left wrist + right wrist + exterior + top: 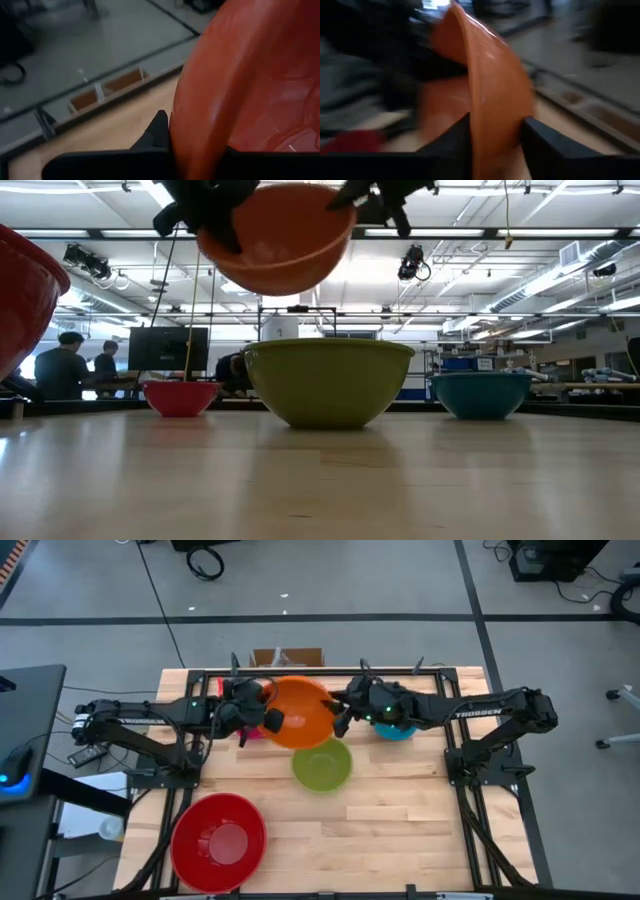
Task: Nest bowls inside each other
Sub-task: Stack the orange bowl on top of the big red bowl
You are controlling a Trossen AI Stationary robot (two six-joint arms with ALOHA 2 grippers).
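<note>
An orange bowl (300, 712) hangs tilted in the air (280, 240) above and just behind a green bowl (322, 765) that stands on its base on the table (328, 383). My left gripper (268, 718) is shut on the orange bowl's left rim. My right gripper (340, 715) is open at the bowl's right rim, with one finger on either side of the wall (495, 150). My left gripper pinches the orange bowl's rim (192, 150) on the bowl's left side, one finger (159, 134) outside the wall and the other hidden inside. It comes from the table's left, slanting down. The bowl is lifted clear and tilted. My right gripper's fingers (536, 145) straddle the right rim; I cannot tell whether they touch it.
A large red bowl (218, 842) stands near the front left corner. A teal bowl (395, 730) sits under my right arm. A small pink bowl (180, 396) stands at the back left. People and desks show in the room beyond the table.
</note>
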